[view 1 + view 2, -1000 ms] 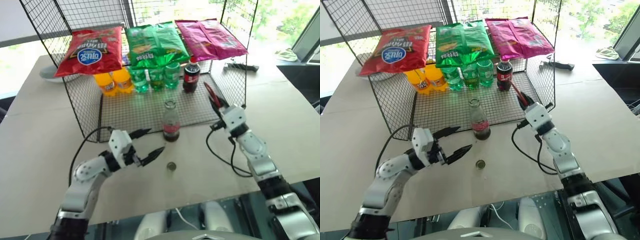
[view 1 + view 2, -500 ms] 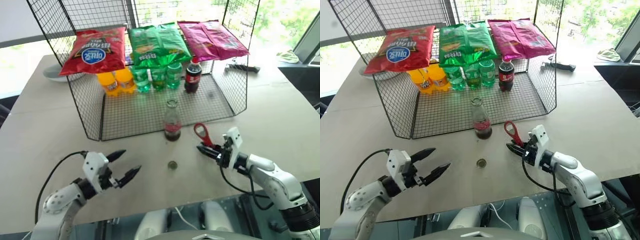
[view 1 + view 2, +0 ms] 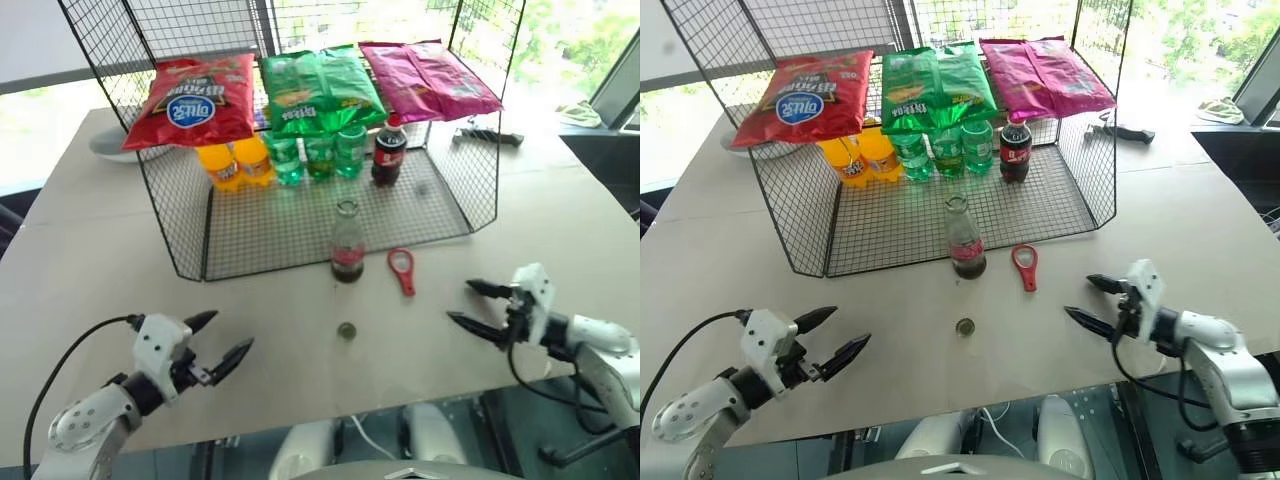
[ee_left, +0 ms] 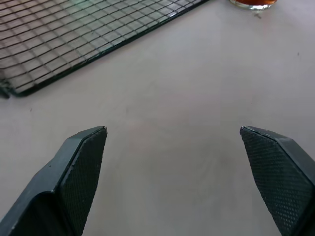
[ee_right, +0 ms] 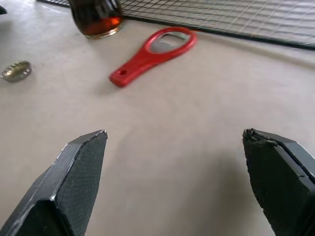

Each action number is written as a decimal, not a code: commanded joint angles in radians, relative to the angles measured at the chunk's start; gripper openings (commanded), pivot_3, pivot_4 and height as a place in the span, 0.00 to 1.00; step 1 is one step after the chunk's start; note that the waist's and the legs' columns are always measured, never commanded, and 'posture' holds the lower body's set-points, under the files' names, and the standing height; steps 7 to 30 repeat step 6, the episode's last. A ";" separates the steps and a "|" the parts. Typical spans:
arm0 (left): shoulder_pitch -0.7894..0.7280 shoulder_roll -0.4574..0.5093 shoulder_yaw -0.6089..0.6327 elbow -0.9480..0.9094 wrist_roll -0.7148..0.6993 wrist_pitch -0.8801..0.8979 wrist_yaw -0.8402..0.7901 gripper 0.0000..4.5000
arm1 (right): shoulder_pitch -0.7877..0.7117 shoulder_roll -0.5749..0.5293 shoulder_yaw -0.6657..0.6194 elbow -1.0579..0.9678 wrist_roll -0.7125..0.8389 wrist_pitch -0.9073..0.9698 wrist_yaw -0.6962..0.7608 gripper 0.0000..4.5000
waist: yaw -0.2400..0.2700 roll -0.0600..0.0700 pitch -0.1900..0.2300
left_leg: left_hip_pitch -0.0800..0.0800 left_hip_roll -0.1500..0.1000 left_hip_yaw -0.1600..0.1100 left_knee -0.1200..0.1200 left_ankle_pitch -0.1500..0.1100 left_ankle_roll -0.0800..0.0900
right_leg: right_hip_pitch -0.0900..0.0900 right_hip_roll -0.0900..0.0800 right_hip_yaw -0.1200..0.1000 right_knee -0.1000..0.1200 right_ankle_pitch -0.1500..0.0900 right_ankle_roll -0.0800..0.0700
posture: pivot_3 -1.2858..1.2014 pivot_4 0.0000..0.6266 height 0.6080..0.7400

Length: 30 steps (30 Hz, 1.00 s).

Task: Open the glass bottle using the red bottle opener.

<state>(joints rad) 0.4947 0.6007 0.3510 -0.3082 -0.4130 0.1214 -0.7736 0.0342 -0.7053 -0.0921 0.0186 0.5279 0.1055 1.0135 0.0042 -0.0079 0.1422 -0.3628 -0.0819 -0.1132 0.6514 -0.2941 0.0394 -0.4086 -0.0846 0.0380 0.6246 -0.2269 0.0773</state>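
Two grippers are hovering low over the surface (image 3: 90, 250), and the jaws of both are standing wide with nothing between them. The left gripper (image 3: 222, 341) is sitting at the near left, well apart from everything; the right gripper (image 3: 478, 309) is sitting at the near right, pointing toward the opener.

One glass bottle (image 3: 346, 242) is standing upright just in front of the wire rack (image 3: 180, 235), its mouth looking bare and some dark cola lying in the bottom. One red opener (image 3: 402, 270) is lying flat just beside it on the robot's right, ring end toward the rack. One small metal cap (image 3: 346, 330) is resting loose on the surface nearer the robot. The opening itself appears done, so the step in hand looks like clearing away. To do that well, both arms should be pulling back low and level, keeping wide of the bottle so it is not tipping, and leaving the opener lying free.

Inside the rack, three green bottles (image 3: 318, 157), two orange bottles (image 3: 231, 164) and one plastic cola bottle (image 3: 388, 153) are standing in a row. Three snack bags are lying on top: one red (image 3: 190, 100), one green (image 3: 320, 88), one pink (image 3: 428, 78).
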 commanded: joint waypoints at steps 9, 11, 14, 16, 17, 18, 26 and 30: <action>0.027 0.000 0.053 -0.037 -0.004 -0.055 -0.035 1.00 | -0.054 -0.047 -0.096 0.200 -0.058 -0.180 0.136 0.98 | 0.002 0.000 0.000 | 0.000 0.000 0.000 0.000 0.001 -0.002 | 0.001 -0.002 0.000 0.000 0.000 0.000 | 0.52 0.24 1.00; 0.027 0.000 0.053 -0.037 -0.004 -0.055 -0.035 1.00 | -0.054 -0.047 -0.096 0.200 -0.058 -0.180 0.136 0.98 | 0.002 0.000 0.000 | 0.000 0.000 0.000 0.000 0.001 -0.002 | 0.001 -0.002 0.000 0.000 0.000 0.000 | 0.52 0.24 1.00; 0.027 0.000 0.053 -0.037 -0.004 -0.055 -0.035 1.00 | -0.054 -0.047 -0.096 0.200 -0.058 -0.180 0.136 0.98 | 0.002 0.000 0.000 | 0.000 0.000 0.000 0.000 0.001 -0.002 | 0.001 -0.002 0.000 0.000 0.000 0.000 | 0.52 0.24 1.00; 0.027 0.000 0.053 -0.037 -0.004 -0.055 -0.035 1.00 | -0.054 -0.047 -0.096 0.200 -0.058 -0.180 0.136 0.98 | 0.002 0.000 0.000 | 0.000 0.000 0.000 0.000 0.001 -0.002 | 0.001 -0.002 0.000 0.000 0.000 0.000 | 0.52 0.24 1.00; 0.027 0.000 0.053 -0.037 -0.004 -0.055 -0.035 1.00 | -0.054 -0.047 -0.096 0.200 -0.058 -0.180 0.136 0.98 | 0.002 0.000 0.000 | 0.000 0.000 0.000 0.000 0.001 -0.002 | 0.001 -0.002 0.000 0.000 0.000 0.000 | 0.52 0.24 1.00; 0.027 0.000 0.053 -0.037 -0.004 -0.055 -0.035 1.00 | -0.054 -0.047 -0.096 0.200 -0.058 -0.180 0.136 0.98 | 0.002 0.000 0.000 | 0.000 0.000 0.000 0.000 0.001 -0.002 | 0.001 -0.002 0.000 0.000 0.000 0.000 | 0.52 0.24 1.00; 0.027 0.000 0.053 -0.037 -0.004 -0.055 -0.035 1.00 | -0.054 -0.047 -0.096 0.200 -0.058 -0.180 0.136 0.98 | 0.002 0.000 0.000 | 0.000 0.000 0.000 0.000 0.001 -0.002 | 0.001 -0.002 0.000 0.000 0.000 0.000 | 0.52 0.24 1.00; 0.027 0.000 0.053 -0.037 -0.004 -0.055 -0.035 1.00 | -0.054 -0.047 -0.096 0.200 -0.058 -0.180 0.136 0.98 | 0.002 0.000 0.000 | 0.000 0.000 0.000 0.000 0.001 -0.002 | 0.001 -0.002 0.000 0.000 0.000 0.000 | 0.52 0.24 1.00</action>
